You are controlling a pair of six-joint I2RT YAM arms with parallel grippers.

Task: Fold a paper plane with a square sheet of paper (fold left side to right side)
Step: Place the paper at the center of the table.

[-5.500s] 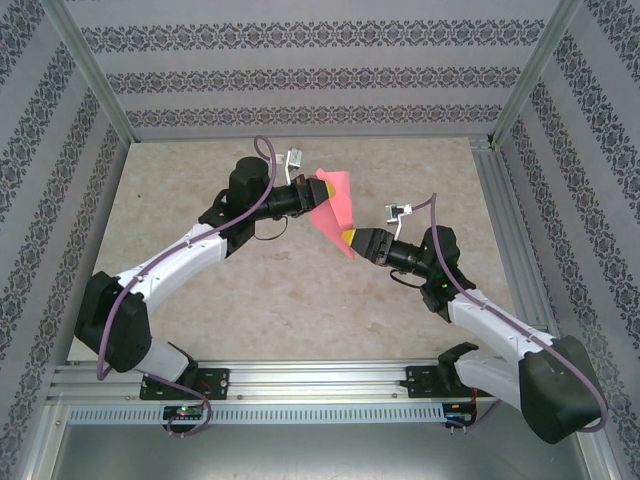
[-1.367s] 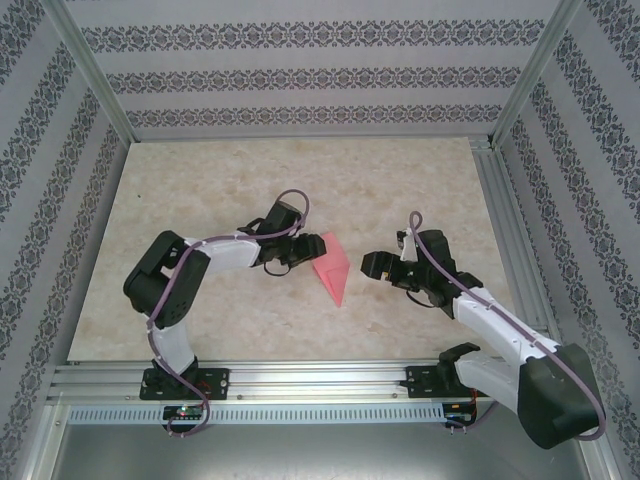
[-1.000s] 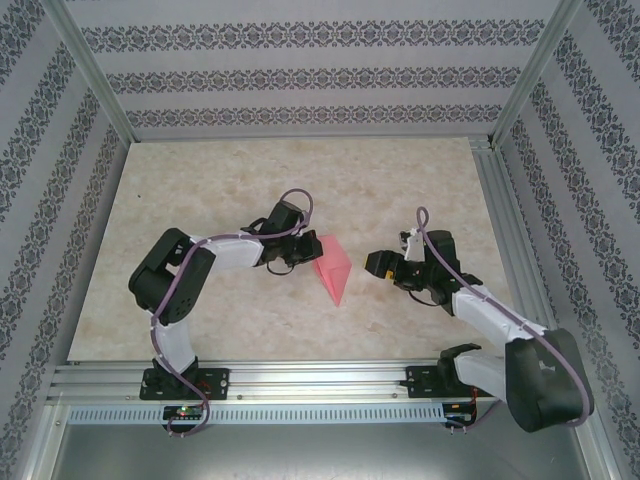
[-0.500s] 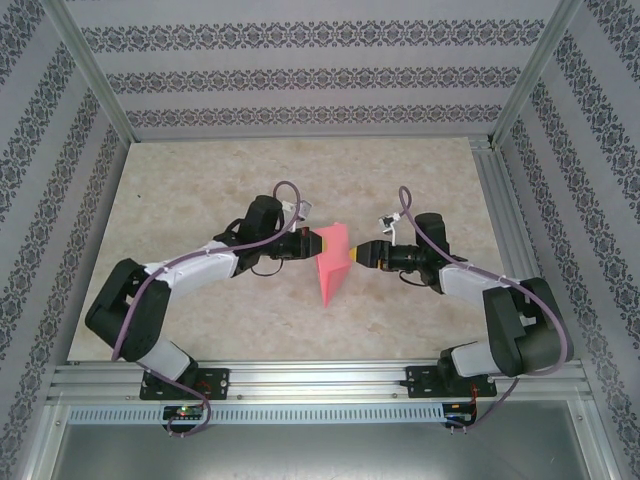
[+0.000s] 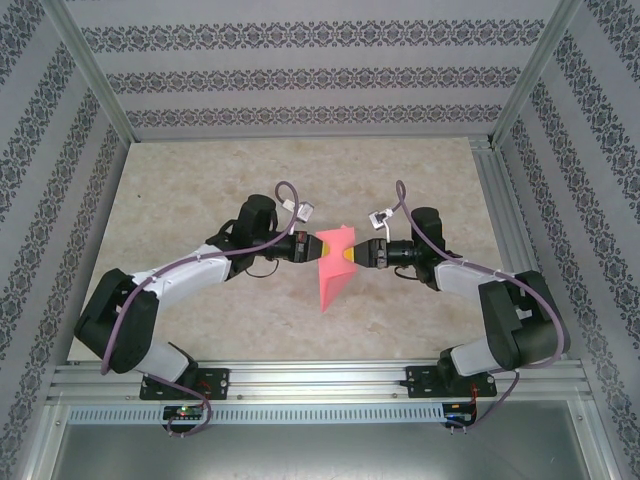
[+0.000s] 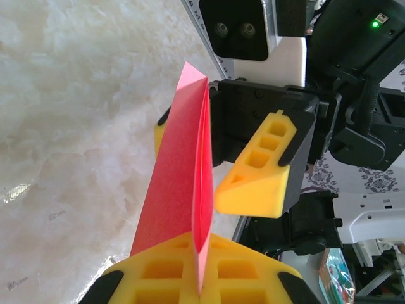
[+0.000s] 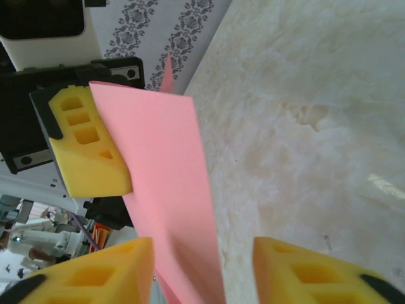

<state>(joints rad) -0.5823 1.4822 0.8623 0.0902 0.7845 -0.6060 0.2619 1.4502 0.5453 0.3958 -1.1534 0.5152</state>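
Observation:
The pink sheet of paper [image 5: 333,270], folded into a narrow pointed paper plane shape, hangs above the table's middle with its tip pointing toward the near edge. My left gripper [image 5: 316,246] is shut on its upper left edge; in the left wrist view the paper [image 6: 177,177] stands edge-on, pinched where the yellow pads [image 6: 158,272] meet. My right gripper [image 5: 351,254] faces it from the right, open, its jaws straddling the paper's right edge. In the right wrist view the paper [image 7: 166,171] lies close to the left finger [image 7: 95,269], apart from the right one.
The marble-patterned table [image 5: 200,180] lies bare around the arms. Patterned walls and an aluminium frame [image 5: 95,90] close it in on three sides. The rail [image 5: 320,378] carrying the arm bases runs along the near edge.
Both grippers have come down lower at the middle, the left one carrying the paper. The right gripper has come onto the paper's right edge and its jaws have narrowed.

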